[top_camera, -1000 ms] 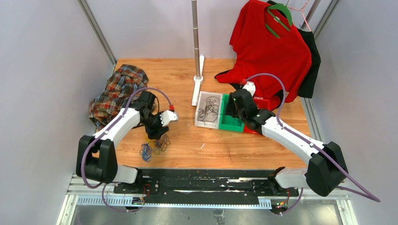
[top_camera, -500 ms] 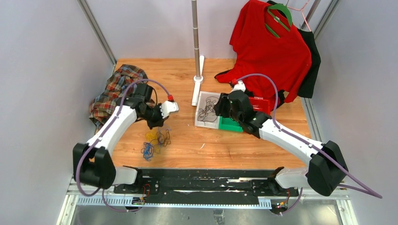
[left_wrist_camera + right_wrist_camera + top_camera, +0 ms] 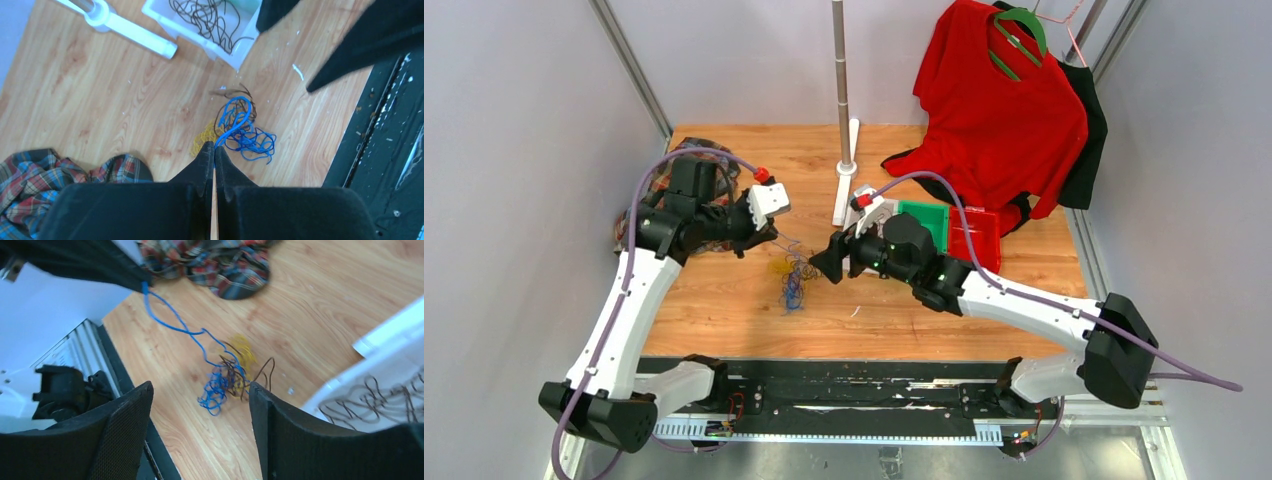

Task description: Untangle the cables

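Closest to the arms' bases, the small wad of thin blue, yellow and dark cables lies on the wooden surface, in the gap between the two hands. The left hand is pressed fully shut well above it. From the right wrist's view it has a single blue wire pinched at its tips. I take that as the point of the hold: to lift one colour clear so it draws away from the rest.

That blue wire rises on a slant from the wad to the left hand. The wad itself looks stretched along the same line, though the loops are too fine for me to be certain. The right hand stands wide open and holds nothing. It faces the wad from the other side, probably ready to take hold of the remainder.

Just beyond sits a white tray holding loose dark wires, seemingly the place for sorted strands. A green bin and a red bin stand beside it. Farther off lie a crumpled plaid shirt and a red shirt on a hanger.
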